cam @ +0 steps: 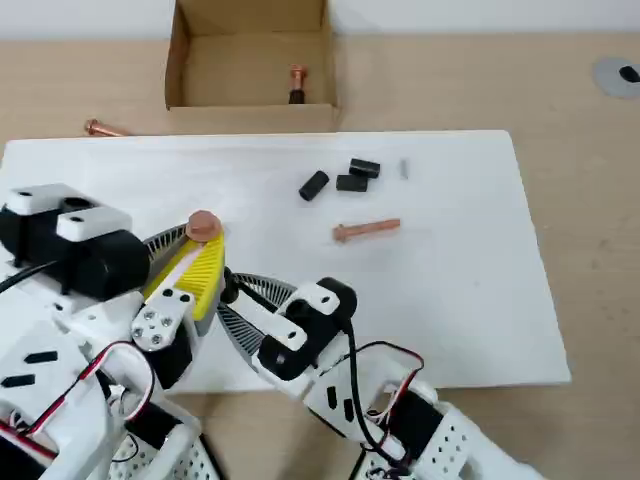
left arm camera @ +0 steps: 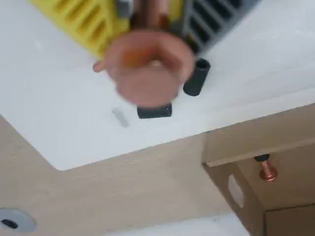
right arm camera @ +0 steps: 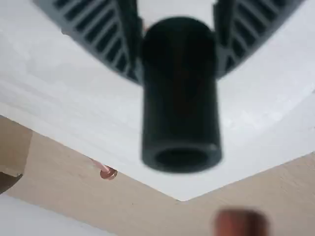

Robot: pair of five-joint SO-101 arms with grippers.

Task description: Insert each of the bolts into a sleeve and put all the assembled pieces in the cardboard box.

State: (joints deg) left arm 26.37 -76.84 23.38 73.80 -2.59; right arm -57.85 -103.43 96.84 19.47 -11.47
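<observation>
My left gripper (cam: 203,240) (left arm camera: 150,14), with one yellow finger, is shut on a copper bolt (cam: 203,224) (left arm camera: 150,66) over the white mat's near left part, head pointing away from the arm. Just beside it my right gripper (cam: 232,290) (right arm camera: 178,29) is shut on a black sleeve (right arm camera: 179,93), its open bore facing outward. Another bolt (cam: 367,230) lies loose mid-mat. Three black sleeves (cam: 314,185) (cam: 351,183) (cam: 365,167) lie behind it. The cardboard box (cam: 178,60) (left arm camera: 236,162) at the back holds one assembled piece (cam: 298,85) (left arm camera: 266,169).
A third bolt (cam: 104,128) (right arm camera: 106,172) lies on the bare wood off the mat's far left corner. A small grey bit (cam: 404,168) rests near the sleeves. The white mat (cam: 470,300) covers the middle of the table. A cable grommet (cam: 617,75) sits far right.
</observation>
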